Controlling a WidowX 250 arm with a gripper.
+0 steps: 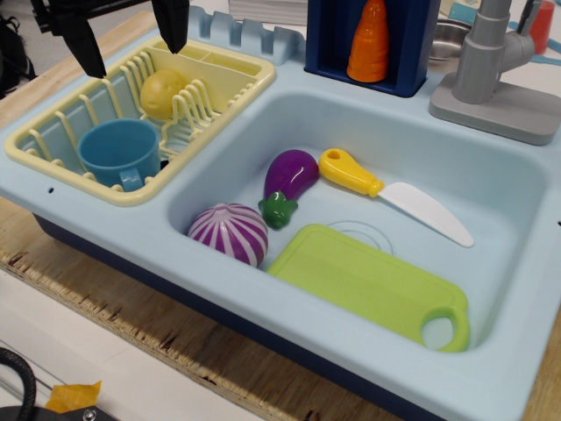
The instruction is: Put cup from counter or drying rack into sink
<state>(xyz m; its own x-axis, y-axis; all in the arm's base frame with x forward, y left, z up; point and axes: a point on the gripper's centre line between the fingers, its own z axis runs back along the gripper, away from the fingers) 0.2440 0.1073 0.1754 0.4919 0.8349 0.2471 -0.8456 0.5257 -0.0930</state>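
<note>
The sky-blue cup stands upright in the near end of the pale yellow drying rack, its handle toward the front. The rack rests on the left part of the pale blue counter. My gripper hangs open above the rack's far left end, its two black fingers spread wide and empty, above and behind the cup. The sink lies to the right of the rack, with a grey faucet at its back right.
A yellow lemon-like toy sits in the rack behind the cup. In the sink lie a purple onion, a purple eggplant, a yellow-handled toy knife and a green cutting board. An orange carrot toy stands in a blue holder.
</note>
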